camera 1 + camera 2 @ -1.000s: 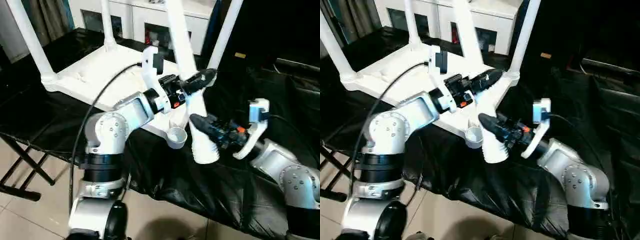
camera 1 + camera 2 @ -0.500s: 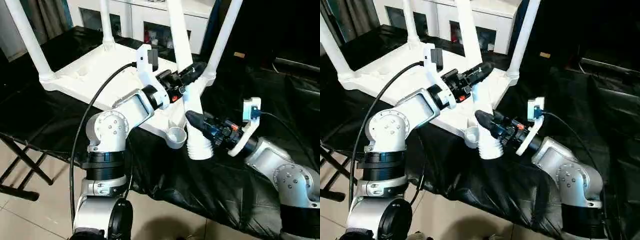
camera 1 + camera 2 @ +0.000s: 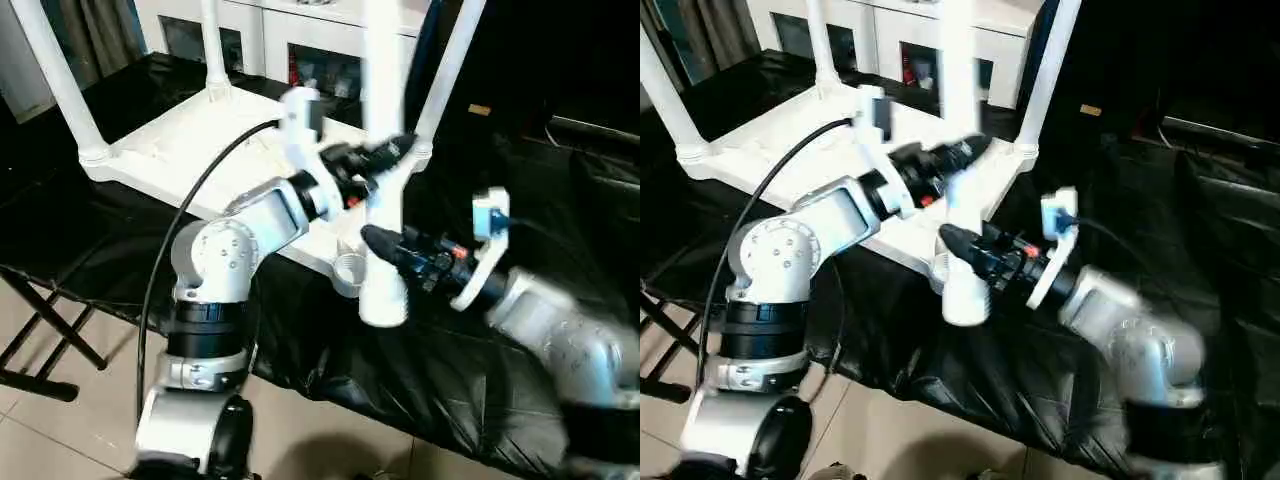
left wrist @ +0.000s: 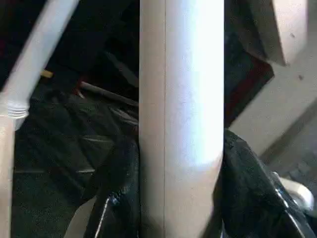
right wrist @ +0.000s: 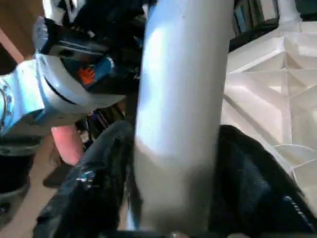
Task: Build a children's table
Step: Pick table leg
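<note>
Both forearms reach in toward the middle — the left gripper (image 3: pixel 392 152) higher, the right gripper (image 3: pixel 385 243) lower, each with its fingers closed around the loose leg (image 3: pixel 382 200), which stands nearly upright. The leg's wide end hangs just right of the empty near corner socket (image 3: pixel 349 270) of the upturned tabletop (image 3: pixel 190 140) — three legs already stand in it.

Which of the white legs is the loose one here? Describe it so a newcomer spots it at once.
Start at the upside-down white tabletop on the black-covered table. Off its near corner, beside the empty round socket, stands a fourth leg with both grippers around it. Unlike the three legs seated in corner sockets, its wide end hangs free, outside the tabletop.
</note>
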### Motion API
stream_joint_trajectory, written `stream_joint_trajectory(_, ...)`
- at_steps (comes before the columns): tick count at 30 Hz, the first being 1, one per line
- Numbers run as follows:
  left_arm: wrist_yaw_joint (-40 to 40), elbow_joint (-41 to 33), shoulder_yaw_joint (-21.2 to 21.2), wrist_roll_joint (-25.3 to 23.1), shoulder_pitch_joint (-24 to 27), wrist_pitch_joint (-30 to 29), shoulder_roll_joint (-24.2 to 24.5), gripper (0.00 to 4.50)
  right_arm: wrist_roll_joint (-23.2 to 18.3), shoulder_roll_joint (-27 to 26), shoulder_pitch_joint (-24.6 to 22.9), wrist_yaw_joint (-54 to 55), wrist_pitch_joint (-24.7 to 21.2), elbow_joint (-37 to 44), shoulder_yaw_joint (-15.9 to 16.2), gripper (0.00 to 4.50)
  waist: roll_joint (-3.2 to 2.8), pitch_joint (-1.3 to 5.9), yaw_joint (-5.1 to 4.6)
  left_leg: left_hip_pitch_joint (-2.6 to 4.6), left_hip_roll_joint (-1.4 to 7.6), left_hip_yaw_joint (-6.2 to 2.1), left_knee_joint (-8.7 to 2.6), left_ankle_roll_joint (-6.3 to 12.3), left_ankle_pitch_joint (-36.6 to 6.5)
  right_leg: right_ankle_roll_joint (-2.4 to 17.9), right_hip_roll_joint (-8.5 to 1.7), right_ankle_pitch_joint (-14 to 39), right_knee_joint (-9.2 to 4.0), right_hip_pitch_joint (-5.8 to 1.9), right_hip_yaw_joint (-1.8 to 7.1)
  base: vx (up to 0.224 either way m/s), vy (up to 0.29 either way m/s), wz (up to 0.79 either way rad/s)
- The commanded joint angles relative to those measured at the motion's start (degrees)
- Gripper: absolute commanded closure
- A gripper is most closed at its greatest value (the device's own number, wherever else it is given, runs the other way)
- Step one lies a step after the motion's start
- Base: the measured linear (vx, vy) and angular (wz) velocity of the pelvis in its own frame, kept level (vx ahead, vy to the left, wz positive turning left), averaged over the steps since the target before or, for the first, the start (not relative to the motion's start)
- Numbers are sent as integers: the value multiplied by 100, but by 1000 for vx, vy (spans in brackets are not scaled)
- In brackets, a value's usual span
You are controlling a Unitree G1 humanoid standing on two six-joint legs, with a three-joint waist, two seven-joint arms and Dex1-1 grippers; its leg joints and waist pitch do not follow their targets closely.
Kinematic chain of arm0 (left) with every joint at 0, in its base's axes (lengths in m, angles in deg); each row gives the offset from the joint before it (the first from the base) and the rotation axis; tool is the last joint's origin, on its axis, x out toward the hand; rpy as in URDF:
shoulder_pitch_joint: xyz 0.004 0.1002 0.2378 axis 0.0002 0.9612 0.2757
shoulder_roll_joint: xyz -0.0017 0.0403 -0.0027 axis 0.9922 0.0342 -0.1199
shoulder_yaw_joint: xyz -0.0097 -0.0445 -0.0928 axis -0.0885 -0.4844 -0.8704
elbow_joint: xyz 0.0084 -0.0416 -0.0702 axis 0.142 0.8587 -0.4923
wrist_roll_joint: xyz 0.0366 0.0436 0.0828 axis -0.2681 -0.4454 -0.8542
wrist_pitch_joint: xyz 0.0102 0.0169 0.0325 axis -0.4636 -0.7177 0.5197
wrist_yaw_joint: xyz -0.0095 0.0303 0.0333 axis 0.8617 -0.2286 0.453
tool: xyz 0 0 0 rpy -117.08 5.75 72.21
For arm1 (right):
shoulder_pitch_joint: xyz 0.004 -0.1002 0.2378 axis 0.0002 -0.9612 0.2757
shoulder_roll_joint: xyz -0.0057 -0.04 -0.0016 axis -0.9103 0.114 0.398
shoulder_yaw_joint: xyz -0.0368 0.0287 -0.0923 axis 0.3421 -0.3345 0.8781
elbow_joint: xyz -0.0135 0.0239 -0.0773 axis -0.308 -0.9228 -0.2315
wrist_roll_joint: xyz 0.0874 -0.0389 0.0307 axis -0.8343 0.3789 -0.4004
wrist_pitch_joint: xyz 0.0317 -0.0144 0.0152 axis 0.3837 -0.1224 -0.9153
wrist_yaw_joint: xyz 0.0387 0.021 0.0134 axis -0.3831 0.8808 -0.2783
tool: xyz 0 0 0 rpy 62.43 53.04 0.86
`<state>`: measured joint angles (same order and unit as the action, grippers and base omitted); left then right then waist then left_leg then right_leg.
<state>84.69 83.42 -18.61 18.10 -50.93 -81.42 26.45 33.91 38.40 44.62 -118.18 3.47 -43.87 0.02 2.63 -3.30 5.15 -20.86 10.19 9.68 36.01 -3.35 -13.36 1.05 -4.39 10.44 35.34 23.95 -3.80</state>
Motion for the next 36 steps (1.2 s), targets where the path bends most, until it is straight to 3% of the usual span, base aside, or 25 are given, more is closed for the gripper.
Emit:
stream_joint_trajectory(1,197,-24,111,-51,-243,35,49,270,109,191,84,-219,-160,-92,105,136,35,415,25,20,240,-59,-385,526,546,1289,-377,194,-296,-428,279,0,0,0)
stream_joint_trajectory(2,315,-17,148,-41,-283,39,98,270,118,349,161,-387,-265,-185,181,119,38,414,21,23,238,-58,-385,531,488,1319,-374,228,-302,-431,274,0,0,0)
stream_joint_trajectory(8,744,30,366,-15,-399,84,279,270,157,911,486,-1194,-475,-538,604,117,85,420,26,13,251,-47,-362,594,522,1421,-392,184,-277,-438,284,0,0,0)
stream_joint_trajectory(14,1077,-34,574,27,-394,84,364,270,134,963,706,-1456,-527,-750,692,117,90,419,31,5,248,-47,-361,589,437,1437,-395,380,-288,-434,278,0,0,0)
stream_joint_trajectory(19,1223,54,655,8,-451,134,349,270,141,1053,784,-1794,-572,-811,910,117,82,400,33,12,254,-44,-374,449,174,1343,-392,762,-331,-429,280,0,0,0)
stream_joint_trajectory(22,1252,95,666,-2,-479,157,347,270,167,1028,801,-1828,-537,-870,916,117,87,409,34,7,250,-46,-375,418,195,1321,-386,735,-326,-428,277,0,0,0)
stream_joint_trajectory(24,1284,140,678,-12,-504,184,346,270,189,1003,816,-1865,-513,-919,917,150,70,405,30,8,248,-43,-377,395,136,1324,-383,748,-337,-424,277,0,0,0)
stream_joint_trajectory(27,1317,190,681,-18,-524,207,361,270,197,989,814,-1878,-510,-933,921,157,35,412,32,2,247,-53,-381,344,98,1299,-383,754,-336,-435,274,0,0,0)
stream_joint_trajectory(36,1421,232,759,-76,-519,280,379,270,226,939,762,-1757,-457,-947,858,240,13,420,19,1,252,-57,-382,346,101,1405,-372,523,-322,-439,268,0,0,0)
